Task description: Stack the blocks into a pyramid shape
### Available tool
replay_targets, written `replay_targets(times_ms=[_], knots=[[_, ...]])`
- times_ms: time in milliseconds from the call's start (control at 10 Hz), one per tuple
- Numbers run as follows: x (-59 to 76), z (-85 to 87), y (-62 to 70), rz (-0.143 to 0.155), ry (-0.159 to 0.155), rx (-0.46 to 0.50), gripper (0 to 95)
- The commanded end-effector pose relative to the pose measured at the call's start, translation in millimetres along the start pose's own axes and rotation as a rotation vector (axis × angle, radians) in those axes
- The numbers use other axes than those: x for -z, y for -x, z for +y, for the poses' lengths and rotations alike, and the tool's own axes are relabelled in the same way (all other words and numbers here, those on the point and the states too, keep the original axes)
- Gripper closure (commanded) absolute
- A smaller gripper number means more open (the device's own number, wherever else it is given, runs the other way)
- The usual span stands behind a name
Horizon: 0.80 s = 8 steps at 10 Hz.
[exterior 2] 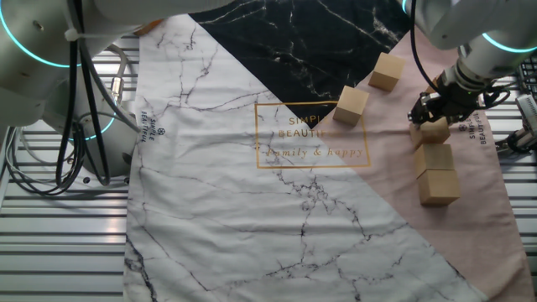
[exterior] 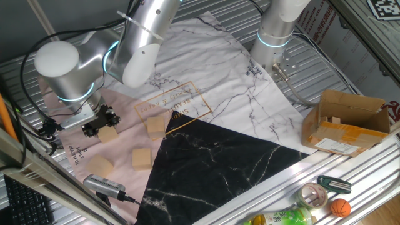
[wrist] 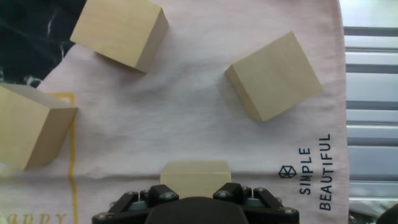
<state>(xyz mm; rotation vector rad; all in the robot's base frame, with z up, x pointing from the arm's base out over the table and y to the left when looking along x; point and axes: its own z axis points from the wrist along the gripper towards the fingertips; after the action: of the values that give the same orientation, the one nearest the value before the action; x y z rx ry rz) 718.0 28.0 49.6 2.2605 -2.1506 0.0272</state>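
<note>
Your gripper (exterior: pixel 105 122) sits low over the pink part of the cloth (exterior: pixel 250 94), and its jaws look clenched on one wooden block (wrist: pixel 195 177); in the hand view that block fills the gap between the fingers, though whether it is already lifted off the cloth or resting on it you cannot tell from these views. The other fixed view shows the held block (exterior 2: pixel 433 130) just beside two blocks (exterior 2: pixel 437 174) that lie touching end to end, which reads as the start of a base row. If you are adding to that row, bring the block down square to its neighbours, since a skewed corner will leave a gap that the upper tier cannot bridge. Keep the descent vertical and slow so the fingers do not nudge the neighbouring cubes out of line, and let go only once the block rests flat. Three loose blocks are nearby on the cloth: one (wrist: pixel 275 75) ahead and to the right in the hand view, one (wrist: pixel 120 29) ahead and to the left, and one (wrist: pixel 31 127) at the left edge. Withdraw straight up afterwards, clear of them all.
</note>
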Motion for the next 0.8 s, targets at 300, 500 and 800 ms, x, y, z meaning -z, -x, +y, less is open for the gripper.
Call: replay_targets(times_ms=[300,500,800], knots=[[0.5,-1.0,-4.0,-0.001,0.000,0.008,95.0],[0.5,-1.4,-4.9,-0.002,0.000,0.010,95.0],[-0.1,-2.2,-7.2,0.000,0.001,0.017,95.0]])
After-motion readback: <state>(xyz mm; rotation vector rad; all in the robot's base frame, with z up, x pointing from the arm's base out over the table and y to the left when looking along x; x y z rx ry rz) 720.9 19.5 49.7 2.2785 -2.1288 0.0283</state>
